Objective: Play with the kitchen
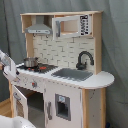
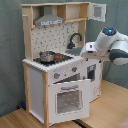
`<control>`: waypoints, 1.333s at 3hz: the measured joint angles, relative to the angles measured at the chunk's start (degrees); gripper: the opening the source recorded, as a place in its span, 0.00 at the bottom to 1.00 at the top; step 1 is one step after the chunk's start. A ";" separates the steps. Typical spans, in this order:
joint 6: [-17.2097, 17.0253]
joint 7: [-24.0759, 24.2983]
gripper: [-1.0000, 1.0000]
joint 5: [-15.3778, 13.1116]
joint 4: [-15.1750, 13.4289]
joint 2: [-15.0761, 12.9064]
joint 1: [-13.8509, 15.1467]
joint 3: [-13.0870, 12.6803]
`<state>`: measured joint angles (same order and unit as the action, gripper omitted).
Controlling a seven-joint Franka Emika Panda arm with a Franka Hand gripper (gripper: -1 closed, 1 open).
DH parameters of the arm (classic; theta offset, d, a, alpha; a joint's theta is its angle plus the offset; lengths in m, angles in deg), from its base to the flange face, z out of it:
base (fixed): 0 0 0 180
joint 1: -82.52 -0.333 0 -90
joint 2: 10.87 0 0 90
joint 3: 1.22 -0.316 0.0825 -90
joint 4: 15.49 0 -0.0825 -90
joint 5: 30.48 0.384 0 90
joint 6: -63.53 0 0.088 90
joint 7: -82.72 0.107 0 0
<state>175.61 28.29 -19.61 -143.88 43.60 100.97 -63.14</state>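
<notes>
Across most of the first exterior view the kitchen [image 1: 62, 70] is seen, with the small pot [image 1: 30, 62] on the hob at centre left, the black faucet [image 1: 84, 60] right of centre and the oven door [image 1: 20, 102] hanging ajar at lower left. Part of the arm [image 1: 7, 65] is seen at the left edge, close to the hob corner.

At the centre of the second exterior view the kitchen [image 2: 60, 60] is shown with the oven door [image 2: 70, 100] swung partly open. The arm [image 2: 107, 45] is placed at the right, beside the sink end. The fingers are apart. Any approach to the door or knobs [image 2: 65, 73] is best made slowly, with the protruding door edge kept clear.
</notes>
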 joint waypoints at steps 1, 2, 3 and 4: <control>0.65 -4.52 1.00 -0.05 0.00 -4.93 0.38 -0.12; 1.89 -9.25 1.00 -0.16 -0.01 -8.80 1.68 -0.13; 3.09 -13.67 1.00 -0.16 -0.06 -12.01 3.51 -0.60; 5.96 -16.42 1.00 -0.16 -0.25 -16.08 6.11 -3.53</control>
<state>181.57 11.87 -19.77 -144.13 27.52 107.09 -66.68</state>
